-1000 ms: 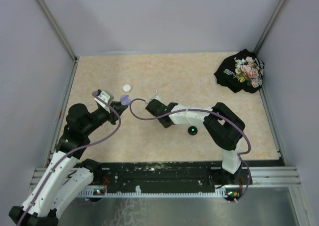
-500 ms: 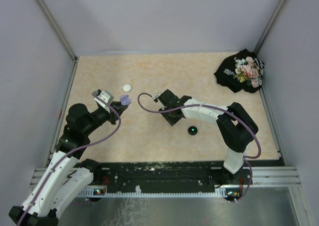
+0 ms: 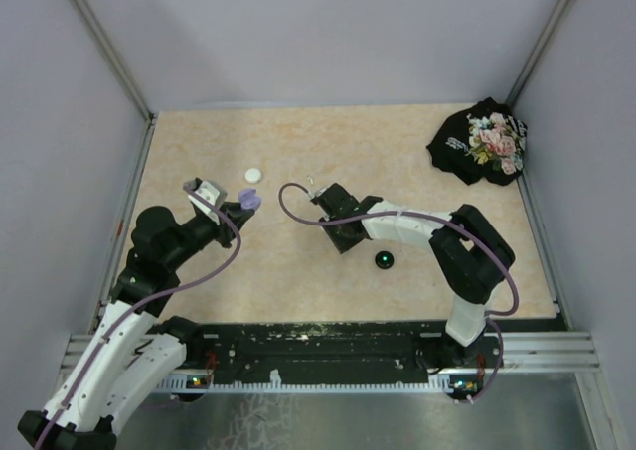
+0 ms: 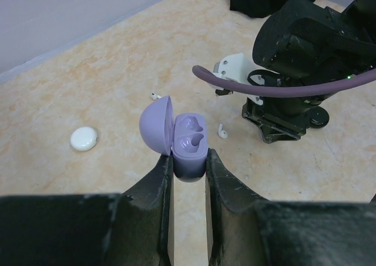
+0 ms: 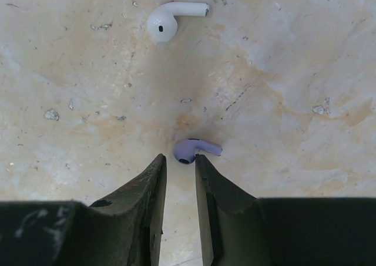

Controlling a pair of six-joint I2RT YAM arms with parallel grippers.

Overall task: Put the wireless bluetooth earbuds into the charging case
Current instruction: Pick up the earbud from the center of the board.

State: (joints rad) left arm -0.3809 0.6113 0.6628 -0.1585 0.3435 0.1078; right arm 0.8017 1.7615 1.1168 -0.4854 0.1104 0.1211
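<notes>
From above, the left pincer (image 3: pixel 242 206) sits toward the left edge of the surface (image 3: pixel 397 162), closed on the lavender charging case (image 3: pixel 251 199). A white round case (image 3: pixel 254 175) lies just beyond it, toward the far edge. The right pincer (image 3: pixel 318 196) points down at the middle of the surface. A black round case (image 3: pixel 384 260) rests behind that arm's wrist, nearer the near edge. A floral black cloth (image 3: pixel 480 142) lies bunched in the far right corner. In the left wrist view, the charging case is clamped low on its body between the two fingers. Its lid is swung open to the left and both moulded wells are bare. Beyond it a white earbud (image 4: pixel 222 131) lies on the surface just beside the right arm's black wrist, and a second white earbud (image 4: pixel 155 95) lies farther toward the far edge. The white round case sits well off to the left. In the right wrist view, the right pincer's jaws stand narrowly apart with nothing between them. The purple earbud (image 5: pixel 192 149) lies on the surface right at the fingertips, closer to the finger on the right of the view; I cannot tell whether it touches. A white earbud lies farther out, well apart from the purple one.
</notes>
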